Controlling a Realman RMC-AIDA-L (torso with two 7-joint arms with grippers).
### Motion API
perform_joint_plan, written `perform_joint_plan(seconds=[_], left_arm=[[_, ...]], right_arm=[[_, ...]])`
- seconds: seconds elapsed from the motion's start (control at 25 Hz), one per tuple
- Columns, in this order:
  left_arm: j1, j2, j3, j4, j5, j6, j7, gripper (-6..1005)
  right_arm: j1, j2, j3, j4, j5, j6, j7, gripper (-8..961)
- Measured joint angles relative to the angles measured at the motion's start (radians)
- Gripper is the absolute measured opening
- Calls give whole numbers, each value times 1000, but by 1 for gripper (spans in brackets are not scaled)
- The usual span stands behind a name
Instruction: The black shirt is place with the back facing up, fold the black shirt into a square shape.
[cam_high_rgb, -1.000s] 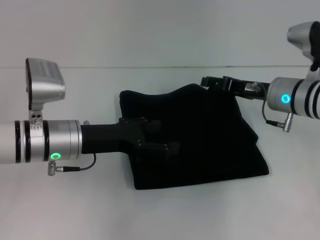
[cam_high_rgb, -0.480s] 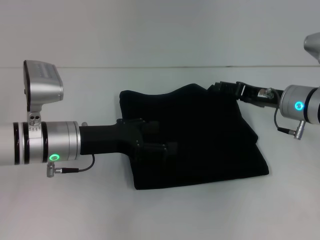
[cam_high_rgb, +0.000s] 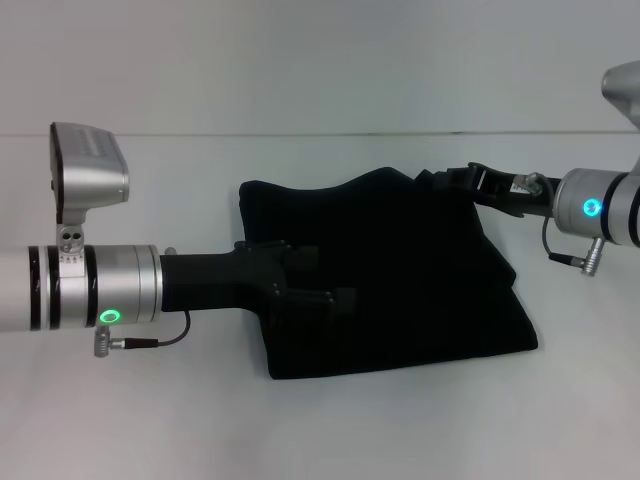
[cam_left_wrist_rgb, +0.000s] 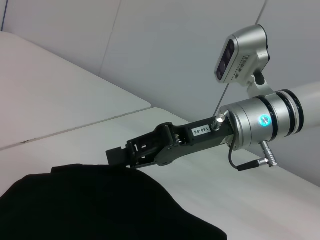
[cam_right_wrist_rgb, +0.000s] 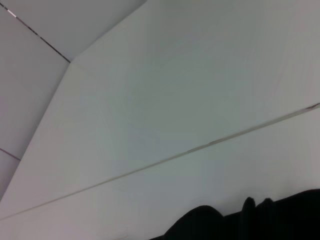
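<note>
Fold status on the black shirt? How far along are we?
Mostly done: the black shirt already lies as a compact, roughly four-sided bundle on the white table, no sleeves spread out. In hand: the left gripper sits over its left part, the right gripper is at its far right corner. Left: the far edge is still wavy, so squaring up and withdrawing remain.

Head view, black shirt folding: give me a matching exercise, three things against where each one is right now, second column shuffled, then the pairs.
Things
1. black shirt
2. left gripper
3. right gripper
4. table

Places
A. at the far right corner of the folded cloth
B. bare white surface under everything
C. over the near left part of the cloth
D. lying folded in the middle of the table

Pairs: 1-D, 2-C, 3-A, 4-B
</note>
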Motion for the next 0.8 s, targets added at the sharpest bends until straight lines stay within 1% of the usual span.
perform_joint_plan(seconds=[0.24,0.32,0.36,0.56,0.8], left_arm=[[1,1,-1,0,1,1,0,874],[2,1,-1,0,2,2,0,873],[2,1,0,0,2,2,0,873],[3,1,5,-1,5,1,0,872],[3,1,6,-8,5,0,-2,870]], right_arm=[[6,5,0,2,0,11,0,345],[6,5,0,3,0,14,0,206],[5,2,0,3,0,20,0,137],[-2,-10,0,3,0,12,2,150],[-6,-13,-10,3,1,7,12,145]])
